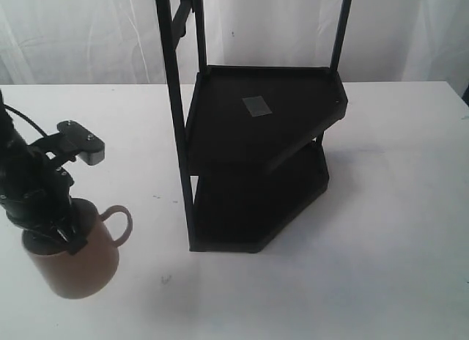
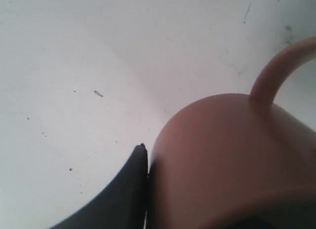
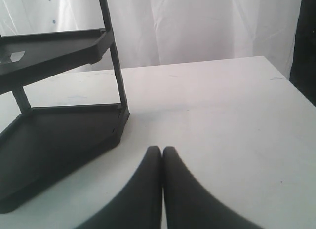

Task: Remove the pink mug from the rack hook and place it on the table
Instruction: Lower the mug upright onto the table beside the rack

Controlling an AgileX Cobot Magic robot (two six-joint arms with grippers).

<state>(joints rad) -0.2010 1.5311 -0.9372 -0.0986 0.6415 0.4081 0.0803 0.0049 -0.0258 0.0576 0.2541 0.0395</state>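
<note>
Pink mug point(image 1: 80, 263) stands upright, low over the table point(image 1: 330, 296), well apart from the rack hook point(image 1: 185, 10); I cannot tell if its base touches. My left pincer point(image 1: 67, 236) is clamped on its rim, 1 finger point(image 2: 123, 199) against the outer wall, which steadies it. My right pincer point(image 3: 162, 157) rests pressed together. The grey patch point(image 1: 257, 105) on the shelf shows no readable writing.

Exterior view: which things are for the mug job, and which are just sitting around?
For the job:
pink mug
left end effector, gripping the mug's rim
rack hook
table

Just sitting around:
rack shelves
grey patch on the top shelf
white curtain
</note>
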